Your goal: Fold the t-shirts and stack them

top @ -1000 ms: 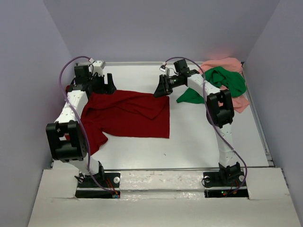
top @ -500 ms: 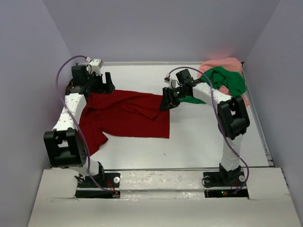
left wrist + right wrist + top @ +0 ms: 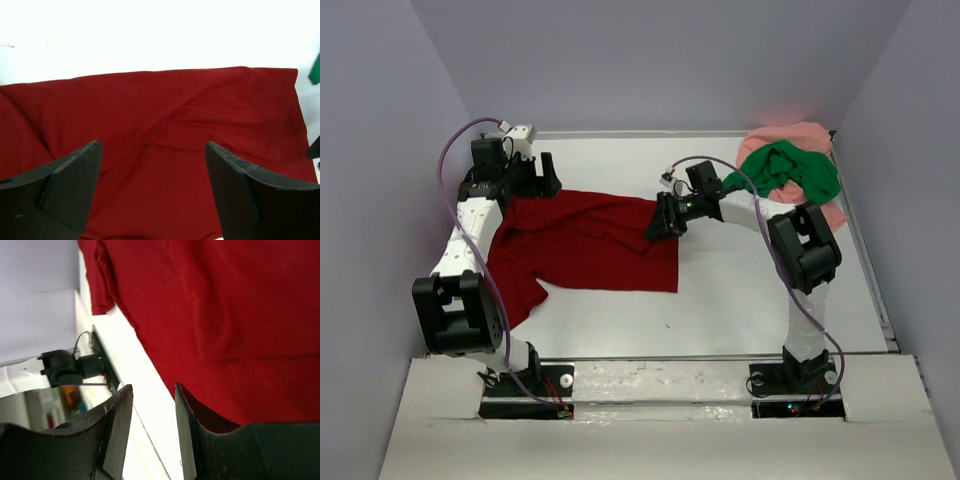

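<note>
**Red shirt spread flat, a gripper at each far corner**

The dark red t-shirt (image 3: 590, 245) lies spread on the left half of the white table (image 3: 750, 300), one part trailing toward the near left. From above we see the bright green t-shirt (image 3: 790, 168) heaped on the pale salmon pink t-shirt (image 3: 790, 133) in the far right corner, apart from the red one. The left gripper (image 3: 152, 150) hangs over the red cloth's far left edge. Its own camera shows the jaws wide, nothing between them. The right gripper (image 3: 152, 395) sits at the far right corner. From overhead we cannot read its jaws, but its wrist view shows a narrow gap with bare table between the fingers (image 3: 195, 440).
</note>
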